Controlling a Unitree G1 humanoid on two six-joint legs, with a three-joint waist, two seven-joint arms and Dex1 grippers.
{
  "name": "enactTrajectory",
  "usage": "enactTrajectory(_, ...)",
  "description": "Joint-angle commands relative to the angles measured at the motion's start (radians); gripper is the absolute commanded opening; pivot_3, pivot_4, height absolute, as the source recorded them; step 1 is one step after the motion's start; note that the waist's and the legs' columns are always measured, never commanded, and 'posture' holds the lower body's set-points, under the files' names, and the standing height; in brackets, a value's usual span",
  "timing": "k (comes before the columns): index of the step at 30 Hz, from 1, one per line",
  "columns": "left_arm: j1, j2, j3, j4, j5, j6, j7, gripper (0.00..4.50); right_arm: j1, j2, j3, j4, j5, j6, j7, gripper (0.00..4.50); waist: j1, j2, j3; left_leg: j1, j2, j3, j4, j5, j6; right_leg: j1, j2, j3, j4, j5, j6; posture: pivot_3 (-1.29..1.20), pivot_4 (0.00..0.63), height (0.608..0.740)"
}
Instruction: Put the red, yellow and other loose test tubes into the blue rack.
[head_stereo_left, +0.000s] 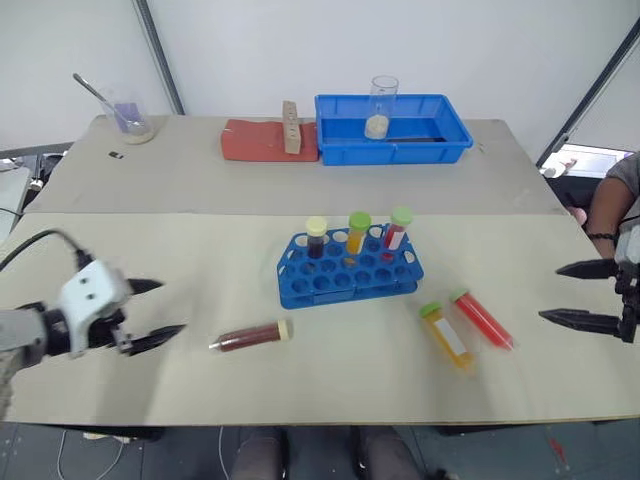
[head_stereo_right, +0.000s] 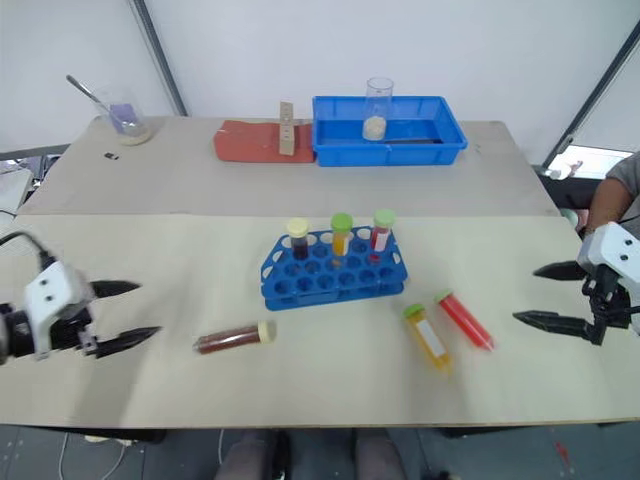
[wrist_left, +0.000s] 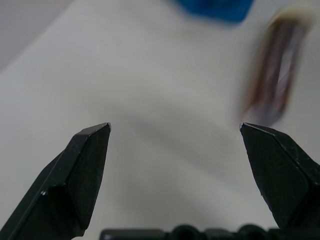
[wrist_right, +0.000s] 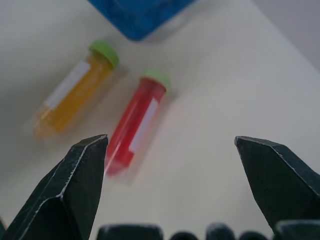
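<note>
The blue rack (head_stereo_left: 350, 268) stands mid-table with three capped tubes upright in its back row. A dark red-brown tube with a cream cap (head_stereo_left: 250, 336) lies flat to the rack's front left. To the rack's front right lie a yellow-orange tube (head_stereo_left: 446, 334) and a red tube (head_stereo_left: 483, 319), both green-capped. My left gripper (head_stereo_left: 155, 313) is open and empty, a short way left of the dark tube (wrist_left: 275, 75). My right gripper (head_stereo_left: 568, 293) hovers open and empty, right of the red tube (wrist_right: 135, 122) and the yellow-orange tube (wrist_right: 75, 90).
A larger blue tray (head_stereo_left: 392, 128) with a glass beaker (head_stereo_left: 379, 106) sits at the table's back, beside a red pad (head_stereo_left: 262, 140) with a wooden block. A beaker with a spoon (head_stereo_left: 128, 120) stands back left. A person's arm (head_stereo_left: 608, 205) shows at the right edge.
</note>
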Motion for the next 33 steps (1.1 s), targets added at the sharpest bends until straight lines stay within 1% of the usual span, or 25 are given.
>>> enactTrajectory(1, -0.091, -0.014, -0.086, -0.141, -0.093, 0.075, 0.022, 4.43, -0.005, -0.027, -0.006, -0.092, 0.024, 0.102, -0.030, 4.50, -0.002, 0.000, 0.000, 0.000, 0.000, 0.000, 0.000, 0.000, 0.000, 0.001, 0.000, 0.000, 0.000, 0.002, 0.003, 0.00, 0.150, 0.729)
enactTrajectory(5, -0.196, -0.035, -0.189, -0.221, -0.147, 0.130, 0.032, 4.43, -0.045, -0.023, 0.050, -0.175, 0.033, 0.235, -0.102, 4.50, -0.009, 0.000, 0.000, 0.001, 0.000, 0.000, 0.000, 0.000, 0.000, 0.000, 0.001, 0.001, 0.000, 0.004, 0.006, 0.00, 0.150, 0.729)
enactTrajectory(9, -0.307, -0.059, -0.298, -0.252, -0.171, 0.141, 0.008, 4.43, -0.168, -0.008, 0.189, -0.212, 0.015, 0.438, -0.224, 4.50, -0.014, 0.000, 0.000, 0.001, 0.000, 0.000, 0.000, 0.001, 0.000, 0.000, 0.003, 0.003, 0.000, 0.006, 0.006, 0.00, 0.150, 0.729)
enactTrajectory(17, -0.435, -0.139, -0.448, -0.256, -0.145, 0.133, 0.008, 4.43, -0.369, 0.070, 0.426, -0.201, -0.003, 0.715, -0.356, 4.50, -0.008, 0.000, 0.000, -0.001, -0.001, -0.001, 0.003, 0.002, 0.001, 0.000, 0.003, 0.004, -0.001, 0.008, 0.006, 0.00, 0.150, 0.729)
enactTrajectory(19, -0.449, -0.157, -0.470, -0.258, -0.140, 0.134, 0.013, 4.43, -0.399, 0.084, 0.480, -0.183, -0.032, 0.727, -0.379, 4.50, -0.007, 0.000, 0.000, -0.001, -0.001, -0.001, 0.003, 0.002, 0.001, 0.001, 0.003, 0.005, -0.001, 0.008, 0.007, 0.00, 0.150, 0.729)
enactTrajectory(21, -0.458, -0.170, -0.489, -0.262, -0.129, 0.131, 0.017, 4.43, -0.418, 0.073, 0.545, -0.169, -0.074, 0.721, -0.387, 4.50, -0.007, 0.000, 0.000, -0.002, -0.001, -0.001, 0.003, 0.002, 0.001, 0.000, 0.003, 0.005, -0.001, 0.009, 0.006, 0.00, 0.150, 0.729)
enactTrajectory(24, -0.464, -0.185, -0.505, -0.269, -0.124, 0.131, 0.024, 4.43, -0.455, 0.091, 0.597, -0.116, -0.099, 0.737, -0.394, 4.50, -0.006, 0.000, 0.000, -0.003, -0.002, -0.001, 0.003, 0.002, 0.001, 0.000, 0.003, 0.005, -0.002, 0.009, 0.006, 0.00, 0.150, 0.729)
enactTrajectory(33, -0.469, -0.207, -0.528, -0.270, -0.096, 0.125, 0.033, 4.43, -0.580, 0.136, 0.763, 0.056, -0.186, 0.712, -0.325, 4.50, -0.009, 0.000, 0.000, -0.003, -0.002, -0.002, 0.004, 0.003, 0.001, 0.000, 0.003, 0.005, -0.002, 0.010, 0.007, 0.00, 0.150, 0.729)
